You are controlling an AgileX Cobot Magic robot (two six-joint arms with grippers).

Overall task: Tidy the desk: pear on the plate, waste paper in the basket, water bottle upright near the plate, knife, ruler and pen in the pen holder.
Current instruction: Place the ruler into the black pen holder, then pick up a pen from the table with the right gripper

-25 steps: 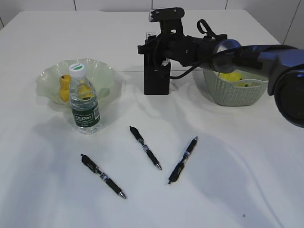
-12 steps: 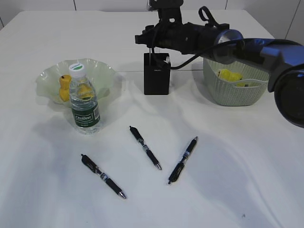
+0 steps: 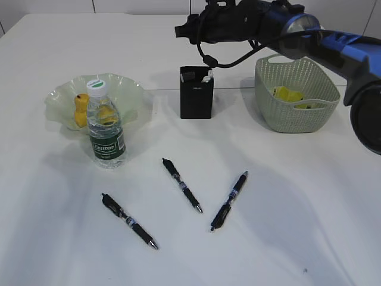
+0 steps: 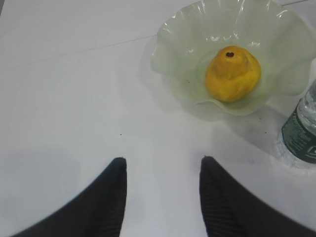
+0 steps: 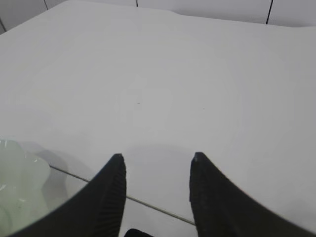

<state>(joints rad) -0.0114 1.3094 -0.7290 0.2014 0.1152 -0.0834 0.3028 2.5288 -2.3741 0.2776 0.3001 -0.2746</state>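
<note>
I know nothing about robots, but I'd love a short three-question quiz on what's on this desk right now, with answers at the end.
1. How many pens lie loose on the desk?
2. True or false: the pear sits in the basket.
3. Which stands nearest the plate: A) the water bottle, B) the pen holder, C) the basket?

Key
1. Three: the left pen, the middle pen and the right pen.
2. False. The pear is on the plate; the basket holds the yellow waste paper.
3. A, the upright water bottle.

yellow pear [image 4: 232, 74], pale green plate [image 4: 177, 39]
</note>
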